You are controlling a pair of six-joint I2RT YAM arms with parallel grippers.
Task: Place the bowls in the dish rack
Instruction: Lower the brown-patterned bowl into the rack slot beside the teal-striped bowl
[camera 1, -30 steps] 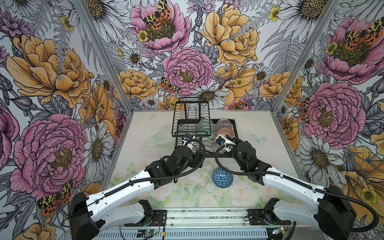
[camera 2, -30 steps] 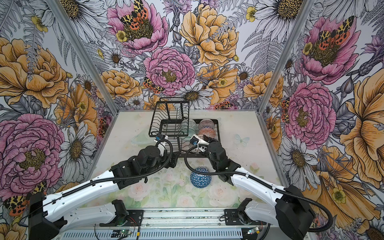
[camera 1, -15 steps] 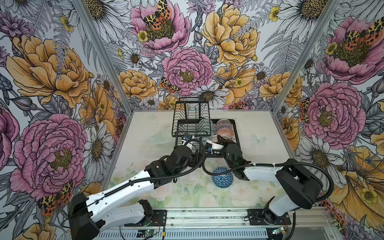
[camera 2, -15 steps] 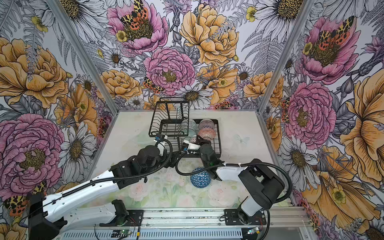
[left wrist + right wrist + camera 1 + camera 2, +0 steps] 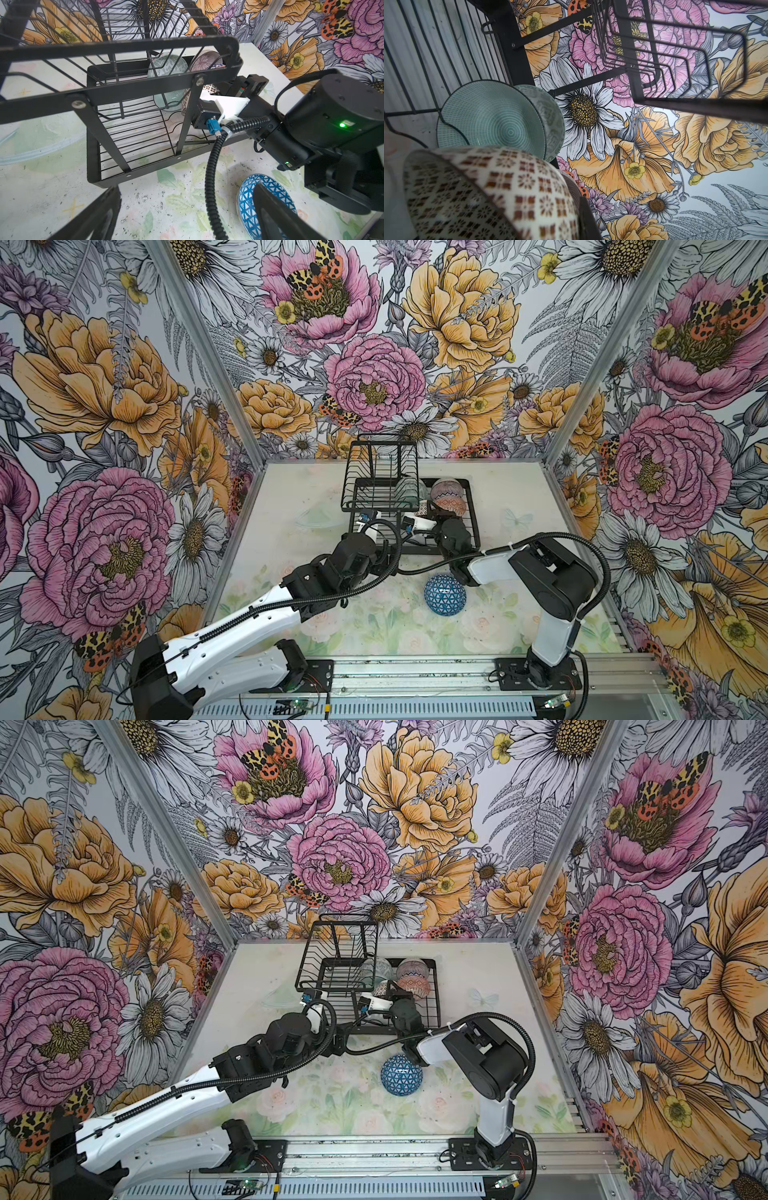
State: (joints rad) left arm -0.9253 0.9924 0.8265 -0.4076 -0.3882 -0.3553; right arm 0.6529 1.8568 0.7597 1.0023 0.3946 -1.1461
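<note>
The rack (image 5: 473,510) stands by the desk's (image 5: 291,489) back edge, midway along. The right end effector (image 5: 216,88) is inside the rack's lower tier, clenched on the rim of the mosaic bowl (image 5: 488,197). That bowl is tilted just beside the teal bowl (image 5: 492,124) and grey-green bowl (image 5: 553,118), both standing on edge. The pink bowl (image 5: 445,488) and orange bowl (image 5: 449,506) sit toward the rack's back. The left end effector (image 5: 187,188) hangs released over the desk in front of the rack. The blue bowl (image 5: 444,595) lies on the desk nearer the front edge, just beside one of its fingers.
</note>
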